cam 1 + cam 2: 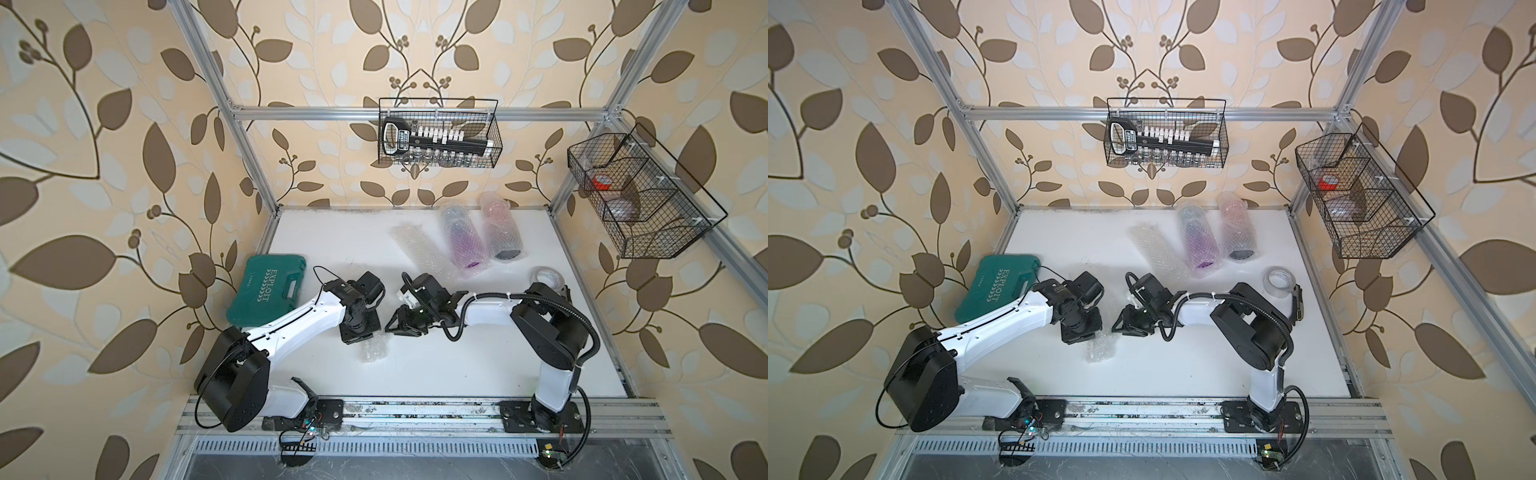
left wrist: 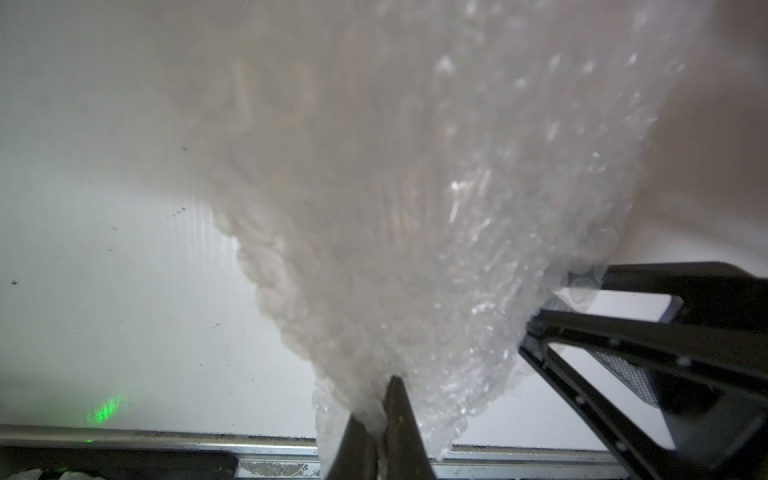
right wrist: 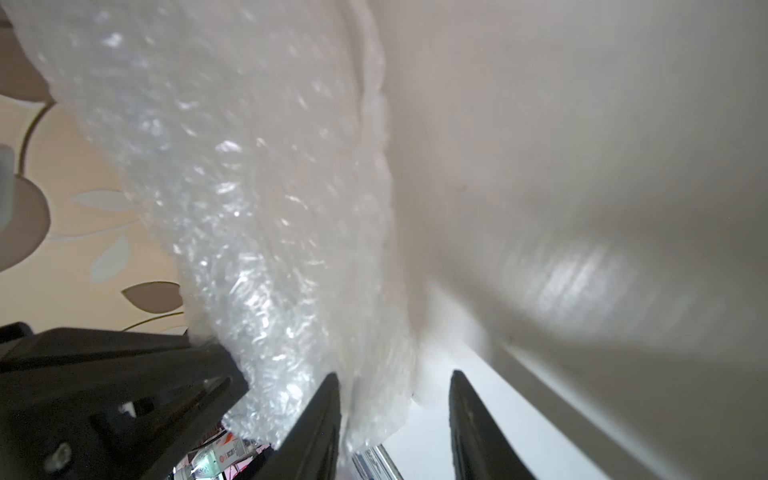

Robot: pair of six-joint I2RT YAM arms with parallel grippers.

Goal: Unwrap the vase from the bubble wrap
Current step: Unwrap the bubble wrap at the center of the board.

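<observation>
The left gripper (image 2: 382,399) is pinched shut on a fold of the clear, crinkled bubble wrap sheet (image 2: 415,208), held over the white tabletop (image 1: 457,365) at about 7 o'clock. The right gripper (image 3: 394,374) has its fingers apart, with the sheet against one finger. It should probably close on a separate layer, then both draw apart slowly. A wrapped purple vase (image 1: 463,245) lies toward 1 o'clock.

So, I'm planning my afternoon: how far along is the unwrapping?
Done: perhaps one, a flat empty-looking sheet lies at the back, but no bare vase shows. In hand: the left gripper is shut on a bubble wrap piece; the right gripper stands open at its edge. Left: two wrapped vases beside that sheet.
</observation>
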